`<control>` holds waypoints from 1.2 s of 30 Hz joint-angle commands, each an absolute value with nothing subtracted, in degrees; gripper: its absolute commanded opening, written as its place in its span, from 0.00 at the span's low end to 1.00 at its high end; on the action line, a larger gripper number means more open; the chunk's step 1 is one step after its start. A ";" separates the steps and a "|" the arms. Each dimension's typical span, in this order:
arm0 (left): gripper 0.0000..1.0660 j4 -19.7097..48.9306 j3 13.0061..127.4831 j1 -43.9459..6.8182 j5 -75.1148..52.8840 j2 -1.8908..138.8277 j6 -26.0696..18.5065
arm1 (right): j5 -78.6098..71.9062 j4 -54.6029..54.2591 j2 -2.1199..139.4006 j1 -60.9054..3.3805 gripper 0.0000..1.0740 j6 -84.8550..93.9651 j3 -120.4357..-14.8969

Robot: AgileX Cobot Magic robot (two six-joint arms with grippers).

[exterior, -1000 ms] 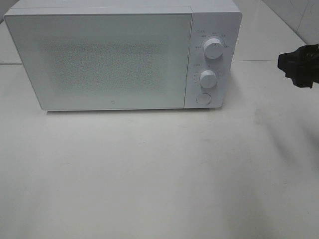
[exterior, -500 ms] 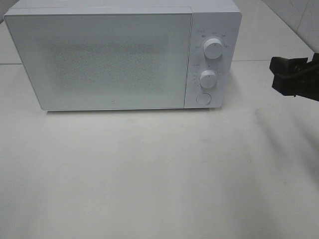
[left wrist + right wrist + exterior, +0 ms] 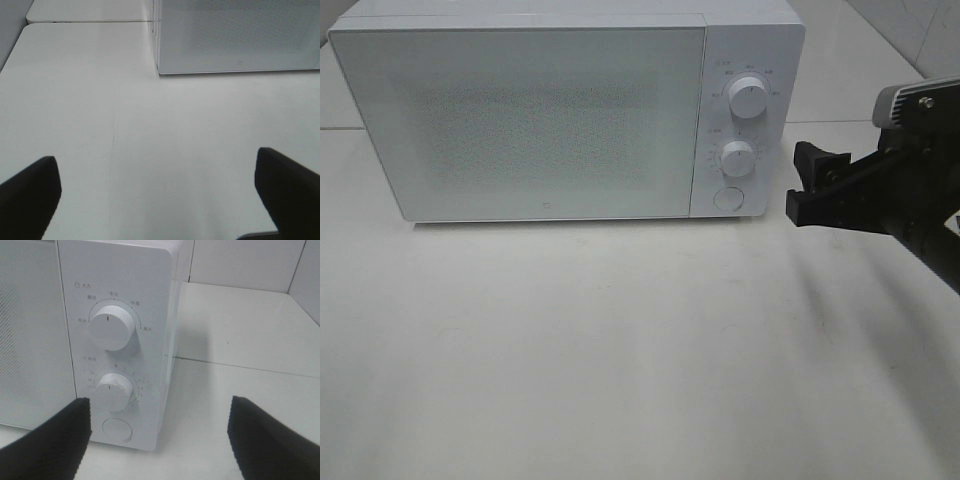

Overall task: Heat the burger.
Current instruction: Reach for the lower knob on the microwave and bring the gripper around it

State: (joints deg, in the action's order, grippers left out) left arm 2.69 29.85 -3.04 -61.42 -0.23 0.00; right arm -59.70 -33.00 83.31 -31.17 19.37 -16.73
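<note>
The burger is out of view in every frame. A white microwave (image 3: 520, 110) stands at the back of the table with its door shut; its frosted window shows nothing inside. My right gripper (image 3: 804, 187) hovers open and empty just right of the control panel, level with the lower knob (image 3: 737, 158) and the round button (image 3: 727, 198). The right wrist view faces the upper knob (image 3: 111, 331), lower knob (image 3: 114, 391) and button (image 3: 117, 430) between the open fingers (image 3: 50, 450). My left gripper (image 3: 160, 200) is open over bare table, well short of the microwave (image 3: 240, 35).
The white tabletop (image 3: 620, 350) spreads in front of the microwave. A seam between table sections (image 3: 90, 21) runs behind the microwave's left side. A tiled wall (image 3: 240, 265) rises behind the table on the right.
My right arm has moved in from the right edge of the exterior view toward the microwave's control panel, still open. The microwave has not changed.
</note>
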 commanded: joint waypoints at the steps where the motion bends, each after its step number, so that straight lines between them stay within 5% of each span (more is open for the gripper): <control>1: 0.92 2.46 29.56 -2.92 -61.48 -1.15 0.00 | -63.14 -37.36 85.20 -33.75 0.69 20.23 -17.07; 11: 0.92 2.46 29.56 -2.92 -61.48 -1.15 0.00 | -70.99 -49.39 94.88 -42.17 0.69 20.23 -21.26; 36: 0.92 2.46 29.56 -2.92 -61.48 -1.15 0.00 | -73.63 -48.82 103.25 -42.40 0.70 15.70 -27.90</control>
State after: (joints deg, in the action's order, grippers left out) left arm 2.64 29.85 -3.04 -61.42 -0.23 0.00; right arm -69.44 -49.33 103.19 -42.23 16.96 -27.39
